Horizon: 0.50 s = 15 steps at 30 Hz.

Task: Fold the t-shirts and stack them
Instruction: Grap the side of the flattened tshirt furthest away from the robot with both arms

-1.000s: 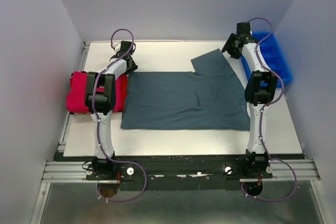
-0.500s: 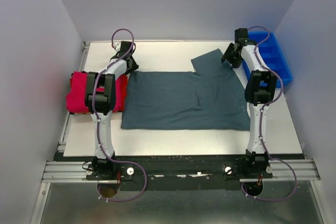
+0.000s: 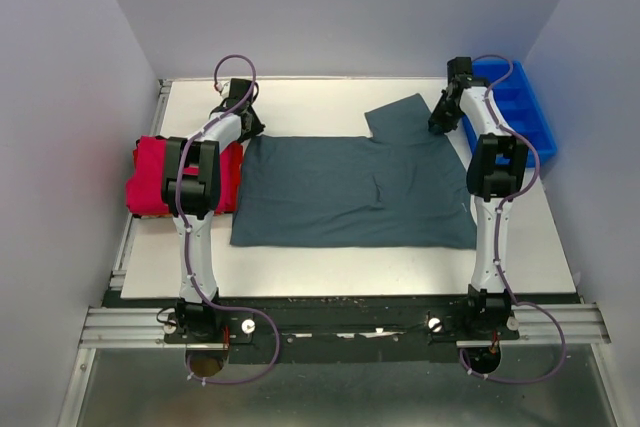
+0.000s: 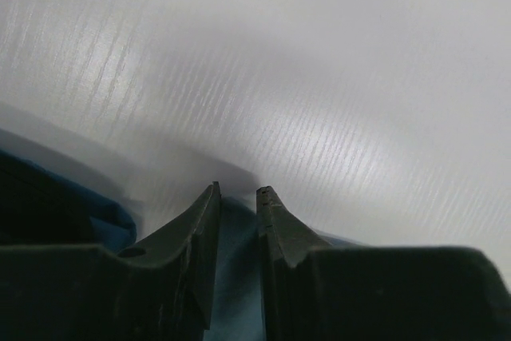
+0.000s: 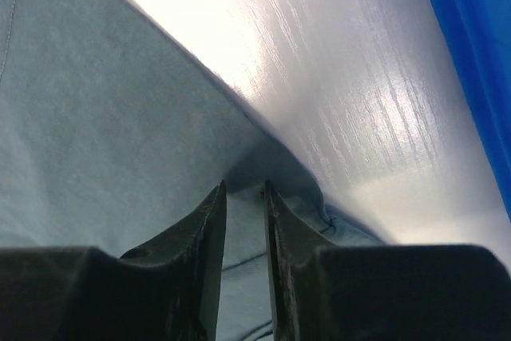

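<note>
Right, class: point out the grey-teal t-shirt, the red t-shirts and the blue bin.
grey-teal t-shirt (image 3: 340, 197): top view, middle of its body.
red t-shirts (image 3: 148, 179): top view, left part.
blue bin (image 3: 525, 112): top view, bare inside.

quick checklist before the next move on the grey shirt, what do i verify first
1. left gripper at the grey shirt's far left corner: ok, cloth shows between its fingers.
2. right gripper at the far right corner: ok, fingers straddle the edge.
3. Both grips firm on cloth: cannot tell, jaws stand narrow with a gap.
4. Shirt spread flat: ok, one small crease mid-body.
5. red shirts apart from the grey shirt: cannot tell, the left arm hides where they meet.
</note>
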### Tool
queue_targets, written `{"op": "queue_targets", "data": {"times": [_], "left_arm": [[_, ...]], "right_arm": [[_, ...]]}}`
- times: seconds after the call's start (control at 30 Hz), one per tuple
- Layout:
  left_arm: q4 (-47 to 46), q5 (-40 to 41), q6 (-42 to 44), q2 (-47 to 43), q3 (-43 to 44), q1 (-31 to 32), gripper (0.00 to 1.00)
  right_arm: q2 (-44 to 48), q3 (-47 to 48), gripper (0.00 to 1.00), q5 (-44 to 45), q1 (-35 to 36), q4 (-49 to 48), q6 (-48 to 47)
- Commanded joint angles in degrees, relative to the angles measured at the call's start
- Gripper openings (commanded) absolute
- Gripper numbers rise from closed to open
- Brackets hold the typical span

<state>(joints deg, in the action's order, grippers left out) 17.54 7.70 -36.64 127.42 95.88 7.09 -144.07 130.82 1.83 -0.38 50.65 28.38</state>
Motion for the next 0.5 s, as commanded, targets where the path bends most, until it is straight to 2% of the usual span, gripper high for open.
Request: {"op": "queue_targets", "data": {"times": [0.0,0.07,0.33,0.43,0.47], "left_arm": [[1.71,-4.01,0.08,1.34,-1.39,0.11,0.3],[1.88,-3.93,0.17,1.34,-1.22,0.12,0.29],[2.41,-3.05,0.7,1.17,-0.95,0.03,0.27],[2.24,-3.31,0.78,1.34,-0.95,-0.06,0.23],[2.24,-3.14,0.7,1.43,-0.95,-0.06,0.21]], "right_arm": [[1.16,-0.75,0.29,-1.47,-0.23,-0.99,-1.31],[0.98,-0.48,0.19,-3.23,-0.15,-1.26,-1.75],[2.92,-3.2,0.06,-3.58,0.21,-3.81,-2.89],[3.79,-4.52,0.08,-3.15,0.21,-4.6,-2.98],[4.06,-4.79,0.2,-2.53,0.21,-4.51,-2.98]]}}
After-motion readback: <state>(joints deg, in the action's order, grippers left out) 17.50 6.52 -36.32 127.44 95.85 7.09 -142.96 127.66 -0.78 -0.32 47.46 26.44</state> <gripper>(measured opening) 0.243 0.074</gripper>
